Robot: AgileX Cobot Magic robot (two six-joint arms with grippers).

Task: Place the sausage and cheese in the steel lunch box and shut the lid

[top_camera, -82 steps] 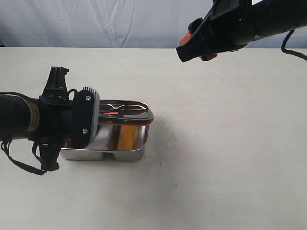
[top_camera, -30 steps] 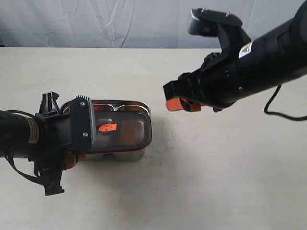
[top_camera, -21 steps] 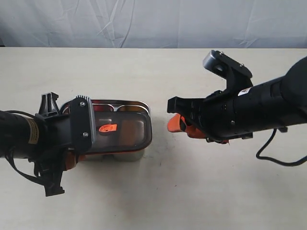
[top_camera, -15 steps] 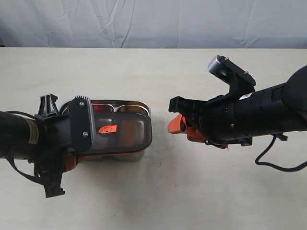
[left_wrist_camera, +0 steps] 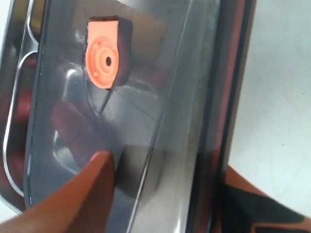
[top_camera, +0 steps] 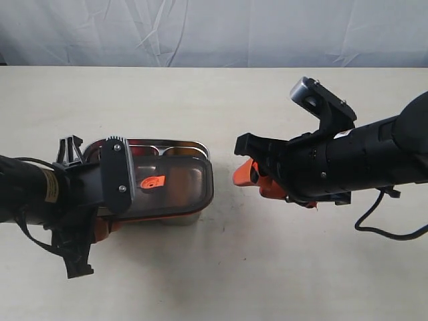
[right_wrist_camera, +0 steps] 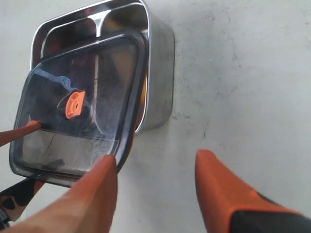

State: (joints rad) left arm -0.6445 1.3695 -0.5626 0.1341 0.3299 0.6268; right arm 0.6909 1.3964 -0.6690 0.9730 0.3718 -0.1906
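Black left arm point(top_camera: 27, 194) lies low along the worktop point(top_camera: 267, 267), its tool point(left_wrist_camera: 166, 162) part open around the lid's edge. The lid sits askew on the lunch box point(top_camera: 190, 145), overhanging its near edge. The right arm point(top_camera: 361, 160) reaches in level, its tool point(right_wrist_camera: 155, 156) part open just beside the box's right end.

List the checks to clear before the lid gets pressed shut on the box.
1. The lid lies over the steel lunch box: ok.
2. The lid is squared to the box: not ok, it is skewed and one long rim is bare.
3. The left claw grips the lid: not ok, it is part open.
4. The right claw is open and apart from the box: ok.
5. The sausage and the cheese are inside: cannot tell, the smoky lid blurs them.
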